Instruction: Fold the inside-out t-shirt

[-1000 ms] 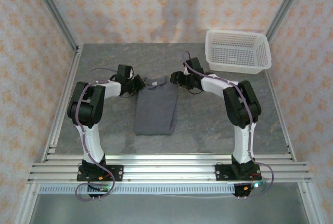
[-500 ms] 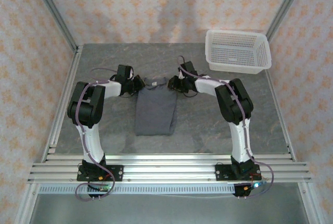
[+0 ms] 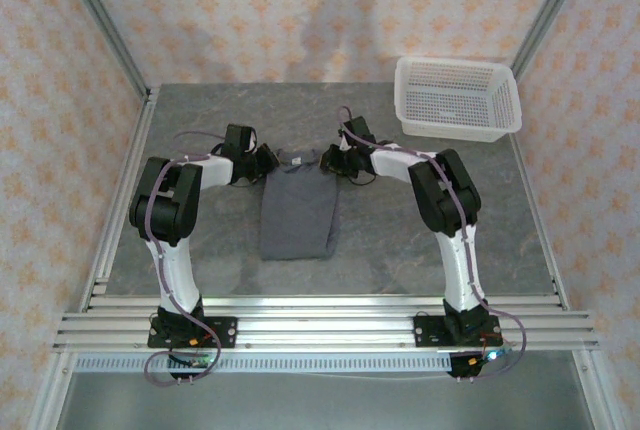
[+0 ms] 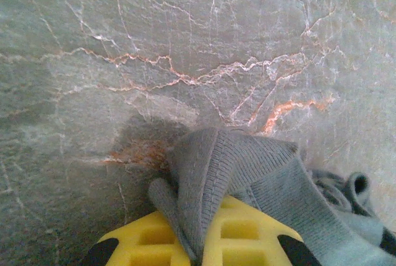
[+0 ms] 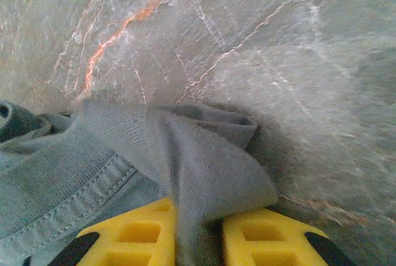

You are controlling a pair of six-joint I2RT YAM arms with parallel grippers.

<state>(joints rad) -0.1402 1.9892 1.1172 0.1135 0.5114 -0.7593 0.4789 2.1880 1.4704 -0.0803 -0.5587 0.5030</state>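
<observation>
A: Status on the fold? Near end first.
B: We have the inside-out t-shirt (image 3: pixel 297 212) lying as a narrow lengthwise strip mid-table, near hem flat, well apart from the rail (image 3: pixel 320 318) at our bases. We judge the side folds done; the crosswise fold is left.
A: Grips?
B: Both at the far end, either side of the collar (image 3: pixel 297 159). Left gripper (image 3: pixel 267 161) is clamped on the far-left corner: our wrist view shows bunched knit pinched between the yellow pads (image 4: pixel 247 234). Right gripper (image 3: pixel 331 161) is still closing, pads (image 5: pixel 272 235) around a fold of cloth at the far-right corner.
A: Room to move?
B: Bare table (image 3: pixel 400 240) on both sides of the strip and in front of it, so we reckon we can lift the far edge and carry it towards us without meeting anything. Past the grippers, open table up to the back wall (image 3: pixel 320 20). Basket (image 3: pixel 458 100) sits in the far-right corner, well apart from the t-shirt.
A: Watch-outs?
B: Soft cloth will likely sag between our grips; we should keep both corners level.
</observation>
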